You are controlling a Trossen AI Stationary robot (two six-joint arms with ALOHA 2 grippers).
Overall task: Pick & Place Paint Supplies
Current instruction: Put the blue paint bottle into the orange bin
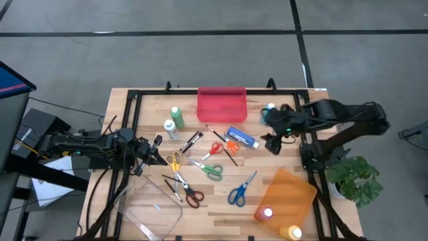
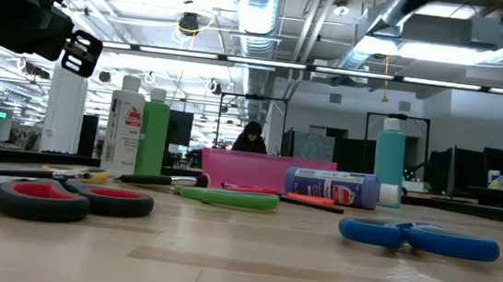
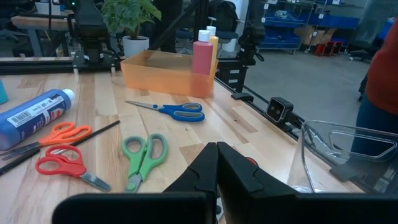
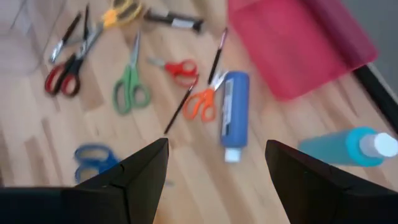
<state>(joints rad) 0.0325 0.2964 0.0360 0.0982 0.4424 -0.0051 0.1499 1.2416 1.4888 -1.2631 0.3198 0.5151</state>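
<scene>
1. Lying on its side near the middle of the wooden table, the blue paint bottle serves as the landmark for all positions below.
2. The red tray sits just beyond the blue paint bottle, toward the far edge of the table.
3. The orange-handled scissors lie just beside the blue paint bottle, and the red-handled scissors lie next to them, farther from the bottle.
4. A thin dark brush lies diagonally between those two pairs of scissors.
5. The green-handled scissors lie nearer the front edge than the blue paint bottle; the blue-handled scissors lie farther forward again.
6. The green paint bottle and the white paint bottle stand upright well to the left of the blue paint bottle.
7. The yellow-handled scissors and the dark-red-handled scissors lie left and forward of the blue paint bottle.
8. The orange tray sits forward and right of the blue paint bottle, with a red bottle and a yellow bottle at its front end.
9. The teal bottle stands right of the blue paint bottle.
10. The right gripper is above the table just right of the blue paint bottle, jaws spread wide and empty.
11. The left gripper is well left of the blue paint bottle, beside the yellow-handled scissors, fingers closed together with nothing between them.
12. The clear tray sits at the front left corner, well apart from the blue paint bottle.
</scene>
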